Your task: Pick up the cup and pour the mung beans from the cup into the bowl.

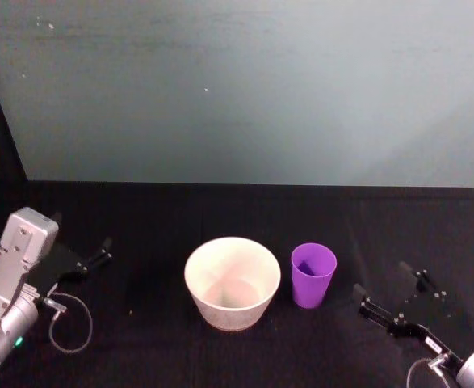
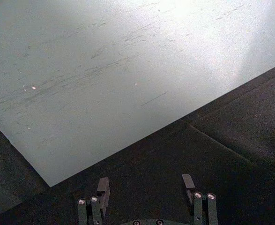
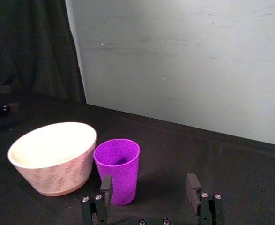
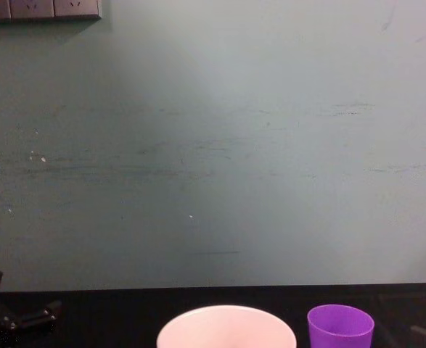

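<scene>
While the cup [image 1: 312, 275] stands upright on the black table [image 1: 140, 339], just to the right of the bowl [image 1: 220, 311] with a narrow gap between them, its inside shows purple with a darker patch low down. Whether beans lie in it cannot be told. The bowl, wider and also upright, shows a smooth pale inside that looks empty.

The right gripper [image 1: 380, 278] sits low over the table to the right of the cup and nearer the robot. It is near the cup but clear of it, with its fingers spread wide and holding nothing. From the right wrist view, the cup stands ahead of one finger rather than in the gap between the two.

The left gripper [image 2: 145, 183] rests at the table's left side, well apart from the bowl, its fingers likewise spread and empty.
</scene>
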`<action>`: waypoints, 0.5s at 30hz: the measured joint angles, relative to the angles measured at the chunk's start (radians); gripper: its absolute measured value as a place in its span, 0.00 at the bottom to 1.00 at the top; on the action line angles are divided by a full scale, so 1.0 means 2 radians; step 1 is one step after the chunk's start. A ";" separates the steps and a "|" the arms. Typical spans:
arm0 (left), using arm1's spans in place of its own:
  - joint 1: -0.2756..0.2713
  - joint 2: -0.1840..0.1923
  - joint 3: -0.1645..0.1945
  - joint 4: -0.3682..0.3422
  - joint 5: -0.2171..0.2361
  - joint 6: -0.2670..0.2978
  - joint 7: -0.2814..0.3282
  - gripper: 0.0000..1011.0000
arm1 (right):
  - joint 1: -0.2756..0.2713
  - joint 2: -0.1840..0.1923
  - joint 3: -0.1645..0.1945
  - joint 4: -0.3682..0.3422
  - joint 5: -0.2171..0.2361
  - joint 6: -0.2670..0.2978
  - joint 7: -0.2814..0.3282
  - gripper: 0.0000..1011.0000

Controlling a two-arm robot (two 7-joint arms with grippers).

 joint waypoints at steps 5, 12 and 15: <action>0.000 0.000 0.000 0.000 0.000 0.000 0.000 0.99 | 0.000 -0.007 0.000 0.004 0.000 -0.001 0.010 0.99; 0.000 0.000 0.000 0.000 0.000 0.000 0.000 0.99 | 0.002 -0.018 -0.004 0.008 -0.014 0.005 0.016 0.99; 0.000 0.000 0.000 0.000 0.000 0.000 0.000 0.99 | 0.005 -0.023 -0.006 0.011 -0.019 0.009 0.020 0.99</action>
